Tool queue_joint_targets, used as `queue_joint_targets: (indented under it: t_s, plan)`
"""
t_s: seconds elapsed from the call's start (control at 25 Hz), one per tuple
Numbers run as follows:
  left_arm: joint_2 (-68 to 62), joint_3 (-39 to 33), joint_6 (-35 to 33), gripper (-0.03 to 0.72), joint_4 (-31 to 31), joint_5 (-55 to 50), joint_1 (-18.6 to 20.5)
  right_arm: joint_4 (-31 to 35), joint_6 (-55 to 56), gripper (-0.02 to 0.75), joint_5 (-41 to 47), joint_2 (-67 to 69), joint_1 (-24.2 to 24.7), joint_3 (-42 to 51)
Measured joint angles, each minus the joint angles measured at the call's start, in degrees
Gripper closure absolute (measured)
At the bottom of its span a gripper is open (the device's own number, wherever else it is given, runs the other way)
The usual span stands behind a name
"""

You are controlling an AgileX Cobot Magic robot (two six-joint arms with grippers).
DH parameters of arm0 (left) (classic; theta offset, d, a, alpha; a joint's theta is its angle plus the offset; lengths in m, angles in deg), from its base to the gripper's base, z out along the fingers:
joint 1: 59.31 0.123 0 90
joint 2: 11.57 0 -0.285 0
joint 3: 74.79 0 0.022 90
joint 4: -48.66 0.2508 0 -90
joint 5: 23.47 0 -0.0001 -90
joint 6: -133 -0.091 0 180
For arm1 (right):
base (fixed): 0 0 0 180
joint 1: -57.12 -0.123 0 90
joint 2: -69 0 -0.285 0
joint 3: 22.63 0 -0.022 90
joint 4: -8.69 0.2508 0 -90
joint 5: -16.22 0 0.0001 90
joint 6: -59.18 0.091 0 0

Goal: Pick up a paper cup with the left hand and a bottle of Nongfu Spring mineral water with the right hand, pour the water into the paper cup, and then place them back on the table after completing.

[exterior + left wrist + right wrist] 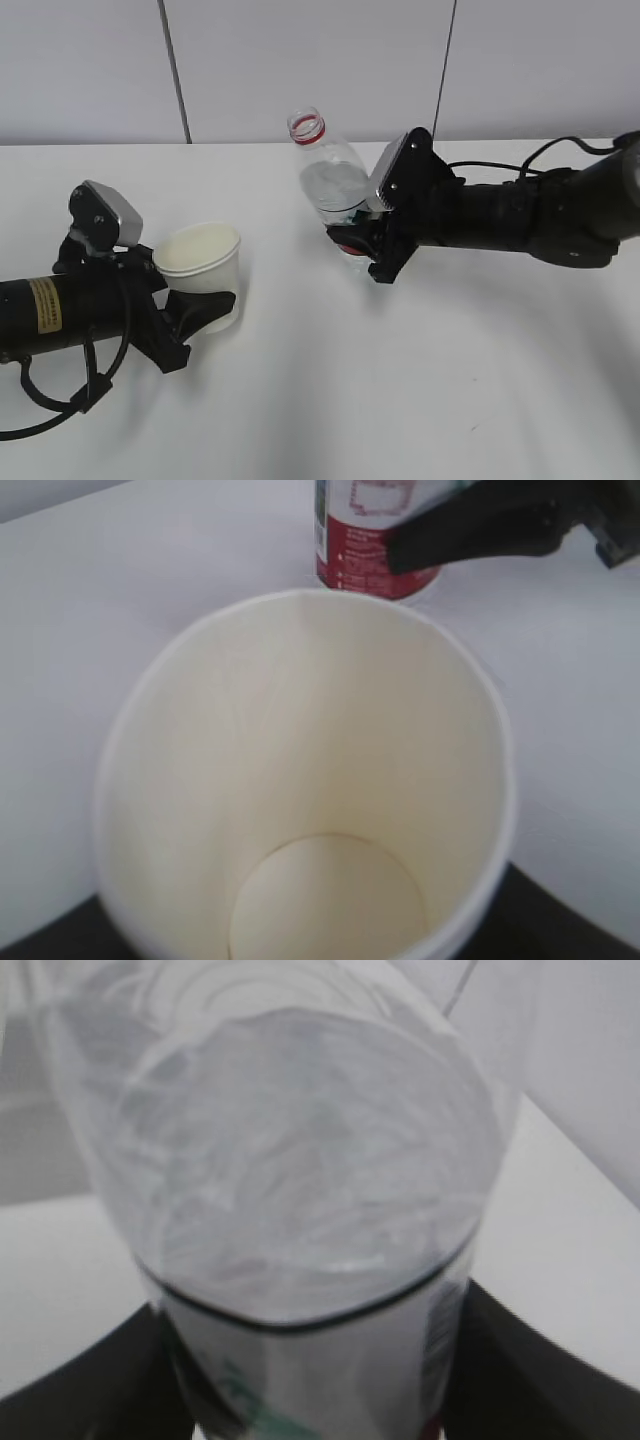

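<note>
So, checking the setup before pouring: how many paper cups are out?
1. The paper cup sits at the table's left side, in the left tool; none other visible.

We see an evenly lit, bright scene in the exterior view; the table [450,380] reads near-white with soft, diffuse shadows lying toward us beneath both arms, which suggests light from above and behind; the picture is sharp enough, with slight softness overall. In the left wrist view the paper cup [300,780] fills the frame, mildly blurred and warm-toned; its rim is pale and nearly blown out. In the right wrist view the bottle [300,1190] is very close and out of focus; its clear plastic shows smeared grey reflections.
</note>
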Motion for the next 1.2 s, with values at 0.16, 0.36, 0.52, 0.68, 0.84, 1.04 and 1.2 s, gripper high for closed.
queue_joint_targets:
  t_s: [0.16, 0.36, 0.52, 0.68, 0.84, 1.04, 1.2]
  plan:
    - [0.0, 0.0, 0.05, 0.288, 0.06, -0.38, 0.0, -3.42, -0.23, 0.285, 3.68, 0.0, -0.5, -3.37]
    - [0.0, 0.0, 0.15, 0.293, 0.06, -0.38, 0.0, -8.7, -0.23, 0.286, 5.88, 0.0, -0.63, -7.26]
    - [0.0, 0.0, 0.15, 0.293, 0.06, -0.33, 0.0, -13.86, -0.23, 0.286, 10.23, 0.0, -1.91, -10.63]
    - [0.0, 0.64, 0.17, 0.293, 0.12, -0.39, 0.0, -17.51, -0.25, 0.286, 15.02, 0.0, -4.37, -13.32]
    - [0.0, 0.75, 0.17, 0.294, 0.18, -0.34, 0.0, -19.67, -0.38, 0.286, 16.41, 0.0, -5.25, -15.42]
    - [0.0, 0.81, 0.17, 0.294, 0.91, -0.34, 0.0, -23.3, -0.62, 0.286, 17.76, 0.0, -5.25, -17.91]
    - [0.0, 0.81, 0.17, 0.295, 1.64, 1.28, 0.0, -24.56, -1.63, 0.287, 18.83, 0.0, -5.25, -19.51]
